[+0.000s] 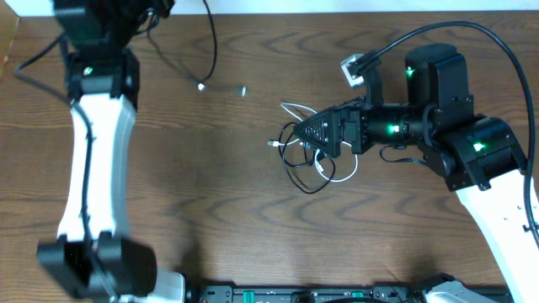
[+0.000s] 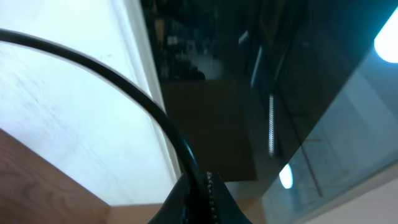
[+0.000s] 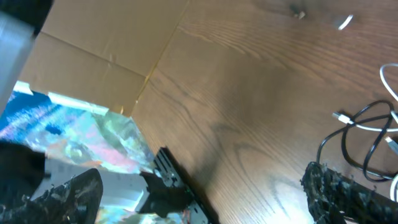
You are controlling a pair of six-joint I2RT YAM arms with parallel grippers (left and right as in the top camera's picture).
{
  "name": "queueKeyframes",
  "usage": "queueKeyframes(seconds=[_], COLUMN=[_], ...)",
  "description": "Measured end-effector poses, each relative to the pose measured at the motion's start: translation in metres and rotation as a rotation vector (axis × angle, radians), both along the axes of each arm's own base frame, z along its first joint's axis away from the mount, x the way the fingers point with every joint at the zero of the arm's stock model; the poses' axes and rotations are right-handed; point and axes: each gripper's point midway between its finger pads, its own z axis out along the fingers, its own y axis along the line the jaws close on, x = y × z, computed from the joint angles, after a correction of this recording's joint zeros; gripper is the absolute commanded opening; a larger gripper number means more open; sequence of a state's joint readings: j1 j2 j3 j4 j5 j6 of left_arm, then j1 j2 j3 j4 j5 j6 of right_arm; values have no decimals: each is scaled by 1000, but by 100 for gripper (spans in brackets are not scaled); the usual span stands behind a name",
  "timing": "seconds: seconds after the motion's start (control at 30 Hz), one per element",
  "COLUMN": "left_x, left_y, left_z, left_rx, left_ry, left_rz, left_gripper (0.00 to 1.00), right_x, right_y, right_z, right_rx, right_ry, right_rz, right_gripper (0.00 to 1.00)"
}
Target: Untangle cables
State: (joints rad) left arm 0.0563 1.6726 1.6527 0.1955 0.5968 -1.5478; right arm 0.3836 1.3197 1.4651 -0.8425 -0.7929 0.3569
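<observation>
Wooden table (image 1: pixel 253 227), cables (image 1: pixel 305 164) knotted near its middle.
The right gripper (image 1: pixel 301 135) gapes wide over that white-and-black knot; the left gripper (image 2: pixel 202 186) pinches a separate black cable (image 1: pixel 210 50) near the far edge.

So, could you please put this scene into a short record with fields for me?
surface: wooden table
tangle: white and black cords, knotted together right of centre
right tool: open, at the tangle's upper edge, nothing between its fingers
left tool: shut on a black cable, at the far left edge
black cable: runs down from the far edge to a free plug end lying on the table
task state: tangle not yet undone
</observation>
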Motion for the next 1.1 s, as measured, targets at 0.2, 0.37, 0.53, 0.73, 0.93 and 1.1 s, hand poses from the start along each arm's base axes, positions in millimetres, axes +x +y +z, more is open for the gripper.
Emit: queueKeyframes(seconds=[0.2, 0.37, 0.53, 0.73, 0.93, 1.1], left_x=[47, 74, 94, 55, -3, -39], left_y=[-16, 11, 126, 291, 383, 414], left_z=[-62, -116, -205, -310, -328, -314], left_rx=[-41, 72, 271, 654, 846, 822], left_ry=[126, 183, 318, 522, 638, 642], left_rz=[-25, 57, 265, 457, 531, 527], left_gripper=[7, 7, 100, 100, 100, 100], right_x=[-7, -17, -35, -42, -36, -33], right_y=[-3, -11, -25, -36, -40, -40], right_z=[-8, -25, -48, -61, -63, -64], right_rx=[-38, -105, -205, -282, -309, -314], right_ry=[-10, 37, 127, 177, 148, 139], right_rz=[32, 42, 44, 24, 0, -7], right_gripper=[99, 98, 99, 99, 99, 99])
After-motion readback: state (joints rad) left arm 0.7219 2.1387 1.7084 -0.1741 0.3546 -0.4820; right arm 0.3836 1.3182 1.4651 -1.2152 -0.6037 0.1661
